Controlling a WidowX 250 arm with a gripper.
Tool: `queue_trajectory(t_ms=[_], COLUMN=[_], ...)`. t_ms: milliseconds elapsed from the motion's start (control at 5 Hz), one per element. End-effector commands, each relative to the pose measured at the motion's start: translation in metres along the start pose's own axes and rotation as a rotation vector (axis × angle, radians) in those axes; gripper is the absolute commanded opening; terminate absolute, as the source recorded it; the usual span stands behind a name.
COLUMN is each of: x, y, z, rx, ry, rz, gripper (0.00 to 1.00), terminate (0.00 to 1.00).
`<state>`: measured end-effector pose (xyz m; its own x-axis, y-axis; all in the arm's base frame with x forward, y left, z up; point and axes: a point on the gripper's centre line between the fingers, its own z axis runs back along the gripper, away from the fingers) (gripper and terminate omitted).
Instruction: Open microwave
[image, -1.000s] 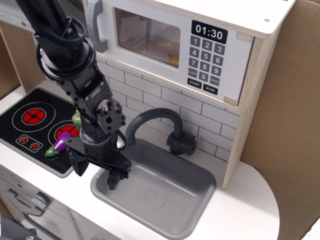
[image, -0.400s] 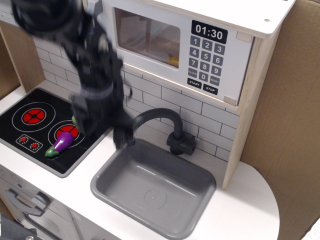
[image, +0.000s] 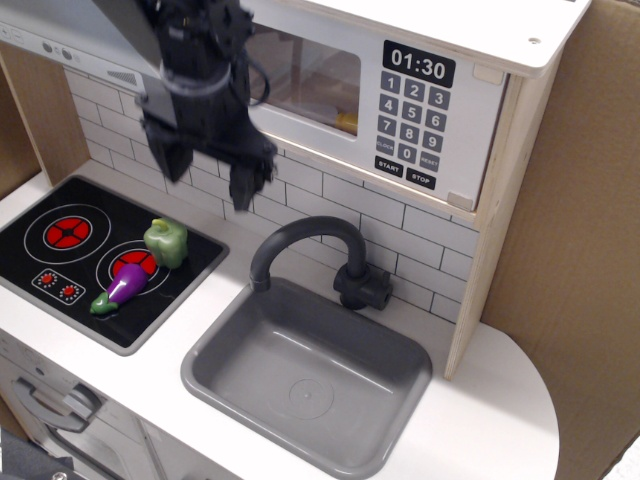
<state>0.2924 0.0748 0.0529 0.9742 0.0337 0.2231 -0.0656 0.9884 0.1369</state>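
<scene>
The toy microwave (image: 400, 100) sits on the upper shelf. It has a white door with a clear window (image: 310, 80), a black clock display (image: 418, 66) reading 01:30 and a grey keypad (image: 408, 125). The door looks shut. My black gripper (image: 205, 168) hangs open and empty in front of the door's left end, fingers pointing down over the white tile wall. One fingertip (image: 243, 188) is below the door's lower edge. The arm hides the grey door handle.
A black stove panel (image: 40, 270) with red burners lies at the left, with a green pepper (image: 166, 243) and a purple eggplant (image: 122, 289) on it. A grey sink (image: 215, 355) and dark curved faucet (image: 300, 235) are below. Cardboard wall (image: 580, 250) stands on the right.
The gripper has risen from down at the sink's left edge up and slightly right to the microwave door's left end. The pepper it hid now shows. The microwave door has not moved.
</scene>
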Motion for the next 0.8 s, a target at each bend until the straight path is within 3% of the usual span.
queue_trajectory(t_ms=[0,200,600], x=[0.033,0.044,0.069], y=[0.053,0.075,0.098], z=[0.017,0.018,0.016], rx=[0.089,0.088,-0.045], ry=[-0.094,-0.091,-0.055], rz=[-0.031,-0.024,-0.017], gripper=[1.00,1.00,1.00], terminate=[0.00,0.00,0.00])
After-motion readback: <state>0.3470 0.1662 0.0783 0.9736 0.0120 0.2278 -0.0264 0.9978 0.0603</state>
